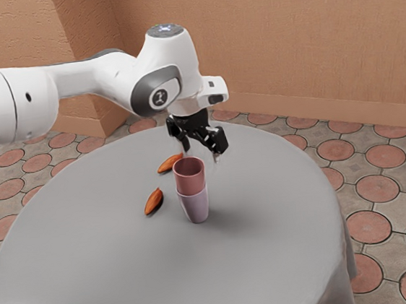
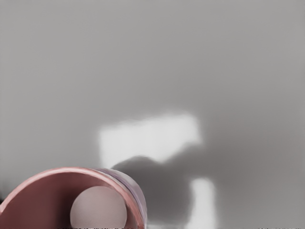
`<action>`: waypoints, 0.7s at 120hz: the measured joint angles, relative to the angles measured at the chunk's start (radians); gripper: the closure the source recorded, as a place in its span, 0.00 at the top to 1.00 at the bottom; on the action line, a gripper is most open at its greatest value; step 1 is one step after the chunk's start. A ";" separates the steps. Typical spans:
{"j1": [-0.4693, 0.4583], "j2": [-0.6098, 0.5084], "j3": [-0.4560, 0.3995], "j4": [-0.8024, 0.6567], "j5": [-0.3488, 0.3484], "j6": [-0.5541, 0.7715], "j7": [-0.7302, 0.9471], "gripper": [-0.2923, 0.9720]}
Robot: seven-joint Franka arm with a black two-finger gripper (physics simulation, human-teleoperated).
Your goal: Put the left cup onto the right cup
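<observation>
**Pink cup nested in lavender cup, fingers apart above it**

Toward the exterior view's left, a near brown piece (image 1: 153, 201) and a far brown piece (image 1: 169, 163) are seen lying on the counter (image 1: 286, 252), just beside the cups. The pink cup (image 1: 189, 175) is seated upright inside the lavender cup (image 1: 196, 208), near the counter's middle. Just above and behind its rim, the gripper (image 1: 201, 148) is held with fingers apart, touching nothing. The pink cup is judged light, stiff and smooth-walled, so it may slip. Should it be regrasped, hold is best taken across the upper wall near the rim.
</observation>
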 joint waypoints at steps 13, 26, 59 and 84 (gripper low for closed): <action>-0.001 -0.074 0.002 -0.007 -0.015 -0.027 -0.001 0.77; -0.004 -0.166 0.032 -0.024 -0.037 -0.075 -0.002 0.77; 0.004 -0.296 0.202 -0.053 -0.101 -0.211 -0.001 0.77; 0.034 -0.338 0.306 -0.034 -0.116 -0.322 0.011 0.77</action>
